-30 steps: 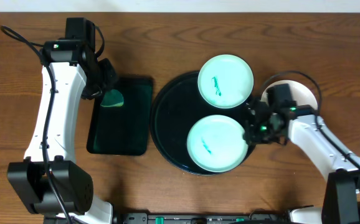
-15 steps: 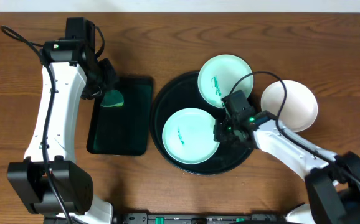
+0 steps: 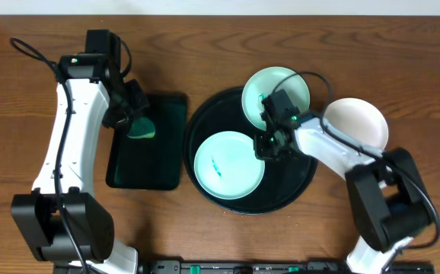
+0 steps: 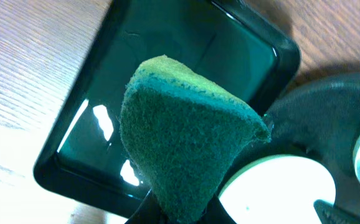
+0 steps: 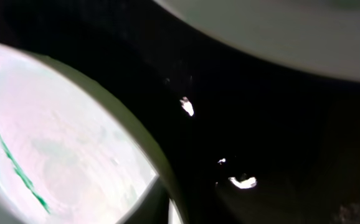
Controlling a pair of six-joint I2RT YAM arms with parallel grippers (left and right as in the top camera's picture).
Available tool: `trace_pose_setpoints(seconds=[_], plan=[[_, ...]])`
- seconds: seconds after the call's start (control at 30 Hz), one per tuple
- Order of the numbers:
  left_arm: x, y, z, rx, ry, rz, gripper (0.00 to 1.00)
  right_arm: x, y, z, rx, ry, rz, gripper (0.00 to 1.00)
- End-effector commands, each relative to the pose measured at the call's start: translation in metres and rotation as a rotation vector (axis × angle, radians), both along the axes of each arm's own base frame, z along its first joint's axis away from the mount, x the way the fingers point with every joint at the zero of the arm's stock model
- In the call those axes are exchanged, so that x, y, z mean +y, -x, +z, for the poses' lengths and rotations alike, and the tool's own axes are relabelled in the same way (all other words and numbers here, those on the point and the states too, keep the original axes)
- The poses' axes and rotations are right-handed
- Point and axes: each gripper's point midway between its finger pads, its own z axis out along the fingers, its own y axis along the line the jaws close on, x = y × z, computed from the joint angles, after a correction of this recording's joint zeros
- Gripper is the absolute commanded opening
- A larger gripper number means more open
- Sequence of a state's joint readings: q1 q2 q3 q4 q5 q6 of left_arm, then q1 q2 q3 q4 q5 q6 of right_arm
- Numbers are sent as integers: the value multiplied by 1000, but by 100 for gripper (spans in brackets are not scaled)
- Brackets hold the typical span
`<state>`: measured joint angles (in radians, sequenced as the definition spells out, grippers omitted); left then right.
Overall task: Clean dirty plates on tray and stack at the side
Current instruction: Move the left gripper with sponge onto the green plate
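A mint-turquoise plate (image 3: 227, 166) with a small green smear lies left of centre in the round black tray (image 3: 296, 186). My right gripper (image 3: 267, 144) is closing on its right rim; the right wrist view shows that rim (image 5: 158, 168) at my jaws (image 5: 167, 208) and the smear (image 5: 19, 173). A second smeared turquoise plate (image 3: 273, 90) rests on the tray's back rim. A white plate (image 3: 361, 122) sits on the wood to the right of the tray. My left gripper (image 3: 131, 114) is shut on a green sponge (image 3: 140, 128) (image 4: 186, 137).
A rectangular black tray (image 3: 155, 164) lies left of the round tray, under the sponge; it also shows in the left wrist view (image 4: 167, 50). Brown wood-grain tabletop (image 3: 403, 61) surrounds both trays. Cables trail from both arms.
My right gripper has slid the front turquoise plate leftward across the round tray. The left gripper with the sponge has shifted slightly toward the round tray.
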<state>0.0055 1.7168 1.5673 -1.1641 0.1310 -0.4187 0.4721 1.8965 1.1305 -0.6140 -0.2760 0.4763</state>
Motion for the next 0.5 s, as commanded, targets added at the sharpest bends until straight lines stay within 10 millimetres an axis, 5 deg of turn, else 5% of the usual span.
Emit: trace_pose_setpoints(seconds=[0.0, 0.2, 0.47], plan=[[-27, 7, -4, 26, 25, -67, 7, 6, 0, -6, 8, -13, 59, 1], [-62, 21, -22, 70, 26, -132, 7, 0, 0, -8, 16, 19, 17, 1], [-112, 54, -91, 109, 20, -249, 7, 0, 0, -8, 18, 18, 13, 1]])
